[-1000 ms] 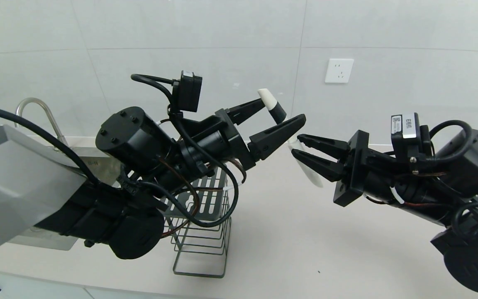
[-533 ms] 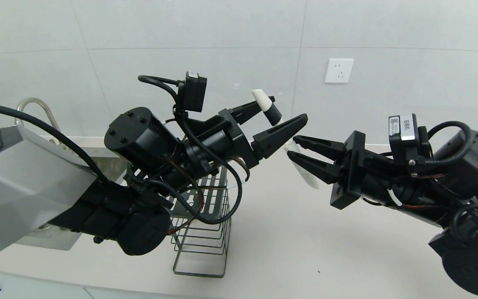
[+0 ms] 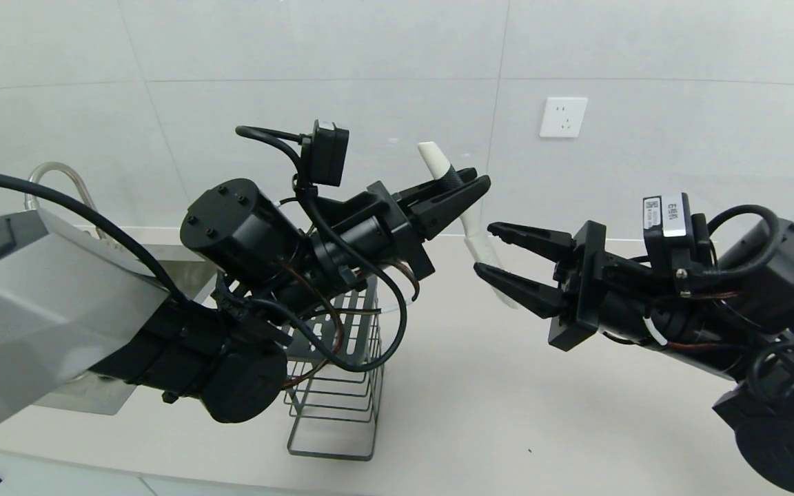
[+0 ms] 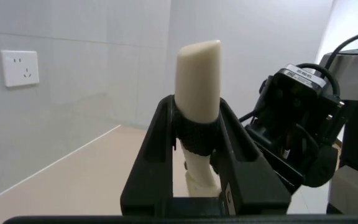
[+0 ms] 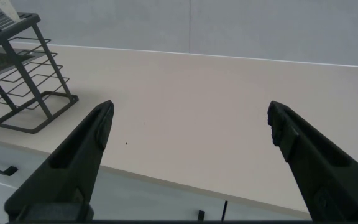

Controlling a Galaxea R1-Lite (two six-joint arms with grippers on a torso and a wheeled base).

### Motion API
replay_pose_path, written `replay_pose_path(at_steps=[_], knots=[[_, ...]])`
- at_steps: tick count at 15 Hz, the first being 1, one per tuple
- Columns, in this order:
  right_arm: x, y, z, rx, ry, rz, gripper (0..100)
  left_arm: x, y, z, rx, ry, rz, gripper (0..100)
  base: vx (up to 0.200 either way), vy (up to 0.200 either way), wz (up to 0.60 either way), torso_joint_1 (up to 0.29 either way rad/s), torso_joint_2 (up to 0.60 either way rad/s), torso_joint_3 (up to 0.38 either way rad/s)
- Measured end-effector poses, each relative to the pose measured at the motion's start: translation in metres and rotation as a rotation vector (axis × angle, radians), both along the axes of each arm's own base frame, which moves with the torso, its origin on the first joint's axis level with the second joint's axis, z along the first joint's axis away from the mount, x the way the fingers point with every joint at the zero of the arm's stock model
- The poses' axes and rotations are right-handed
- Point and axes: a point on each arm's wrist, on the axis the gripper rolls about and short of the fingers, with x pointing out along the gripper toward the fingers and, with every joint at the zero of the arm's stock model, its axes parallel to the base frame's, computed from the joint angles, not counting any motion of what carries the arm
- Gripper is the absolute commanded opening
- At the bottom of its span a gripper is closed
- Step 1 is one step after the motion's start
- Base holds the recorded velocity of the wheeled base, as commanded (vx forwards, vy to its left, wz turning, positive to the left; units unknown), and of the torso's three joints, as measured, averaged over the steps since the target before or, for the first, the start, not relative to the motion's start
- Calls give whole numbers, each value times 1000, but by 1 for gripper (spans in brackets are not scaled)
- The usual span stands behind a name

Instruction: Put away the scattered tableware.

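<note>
A white utensil (image 3: 432,156) with a black band around its handle is held up in the air above the counter (image 3: 480,386). My left gripper (image 3: 474,183) is shut on that black band, the white handle end sticking up past the fingers. In the left wrist view the utensil (image 4: 198,68) stands upright between the closed fingers of the left gripper (image 4: 197,127). My right gripper (image 3: 488,248) hovers just right of the utensil's lower end, open and apart from it. From the right wrist, the right gripper (image 5: 191,124) has nothing between its wide-spread fingers.
A dark wire rack (image 3: 335,386) stands on the counter below the left arm and also shows far off as the rack (image 5: 23,81). A sink with a curved faucet (image 3: 59,172) lies at the left. A wall socket (image 3: 562,117) is behind.
My left gripper has closed on the utensil's black band and tilted it more upright. The right gripper's fingers have spread apart and no longer hold the utensil's lower end.
</note>
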Motion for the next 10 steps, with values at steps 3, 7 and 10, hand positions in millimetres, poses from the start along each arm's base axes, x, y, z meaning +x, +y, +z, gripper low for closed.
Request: replay_pose_path(at_steps=[3,7,10], knots=[[-4,-5,-2,-4,13,-11,100,1,2,2,-3,-8,12,0,0,0,0,0,0,0],[-35,-34,12,11,-7,-67,100,-2,8,2,15,-59,62,0,0,0,0,0,0,0],[-74,-70,29,55,-67,-162,100,-13,18,-4,51,-63,107,0,0,0,0,0,0,0]])
